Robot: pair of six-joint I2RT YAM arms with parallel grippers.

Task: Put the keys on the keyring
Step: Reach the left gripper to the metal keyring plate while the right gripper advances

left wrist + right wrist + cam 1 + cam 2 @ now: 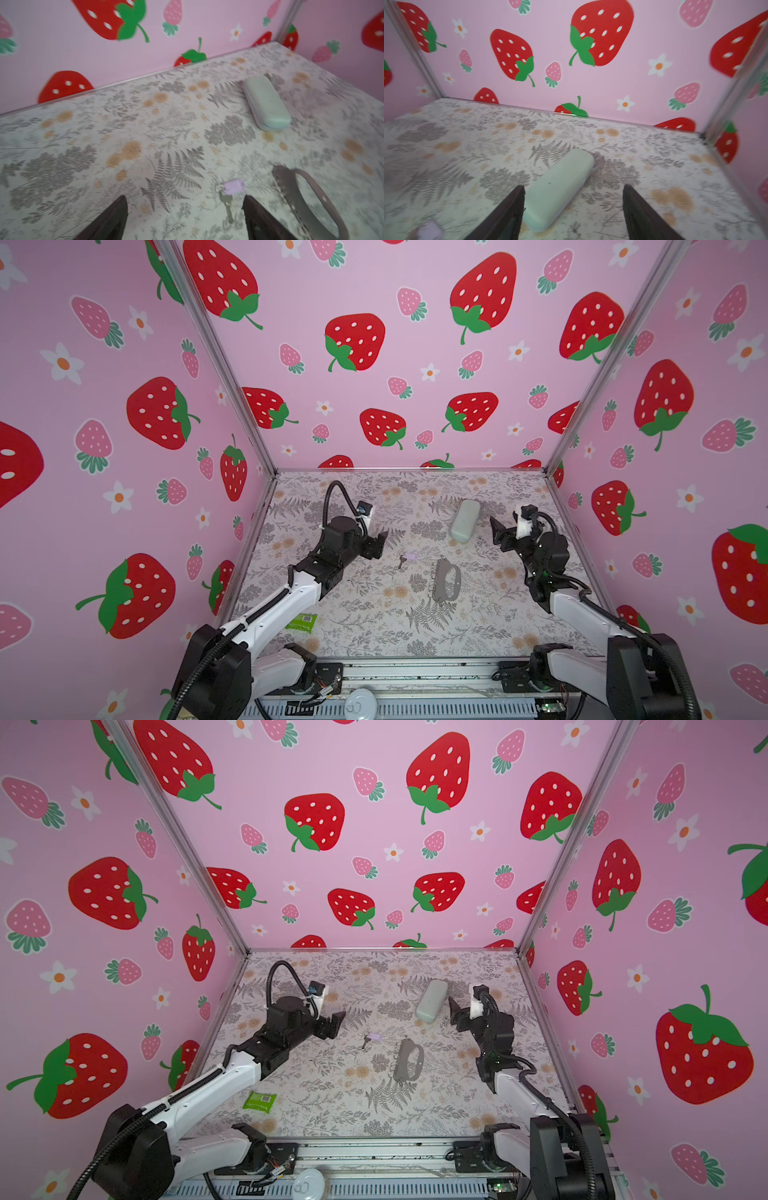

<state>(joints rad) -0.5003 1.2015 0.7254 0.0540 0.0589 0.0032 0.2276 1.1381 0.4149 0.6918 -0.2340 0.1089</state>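
Two grippers: holding anything?
No. Left gripper (384,537) and right gripper (494,527) both gape, empty.
Where are the keys (406,559)?
Just below mid-frame in both top views, left of the keyring (446,581), not touching.

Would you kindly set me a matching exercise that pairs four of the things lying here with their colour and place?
Column one:
1. keys
2. keyring
3. case
4. packet

Column two:
a. bright green, at the front left
b. lilac head with a dark metal part, near the centre
c. pale grey-green, farthest back
d. taupe-grey flat loop, just right of the keys in both top views

Pairs: 1-b, 2-d, 3-c, 4-a
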